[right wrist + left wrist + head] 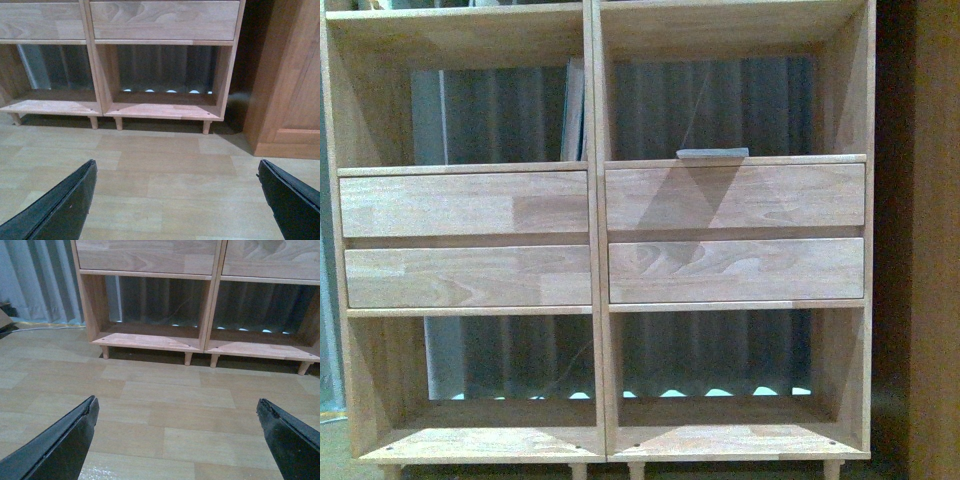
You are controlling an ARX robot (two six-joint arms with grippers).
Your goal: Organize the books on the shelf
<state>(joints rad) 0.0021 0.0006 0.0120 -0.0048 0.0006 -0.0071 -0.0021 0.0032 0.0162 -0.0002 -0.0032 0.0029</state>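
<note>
The light wood shelf [466, 205] fills the front view, with four drawer fronts between open compartments. A thin pale book [574, 110] stands upright against the centre divider in the upper left compartment. A second book [712, 153] lies flat at the front of the upper right compartment; only its grey edge shows. Neither gripper shows in the front view. My left gripper [176, 401] is open and empty over the floor, facing the shelf's [145, 255] bottom compartments. My right gripper [176, 163] is open and empty, facing the shelf's [165, 20] lower right compartment.
A darker reddish-brown cabinet [290, 75] stands on the floor right of the shelf, also at the front view's right edge [935, 240]. A grey curtain [40, 280] hangs behind and to the left. Pale wood-plank floor [165, 390] lies before the shelf's peg legs.
</note>
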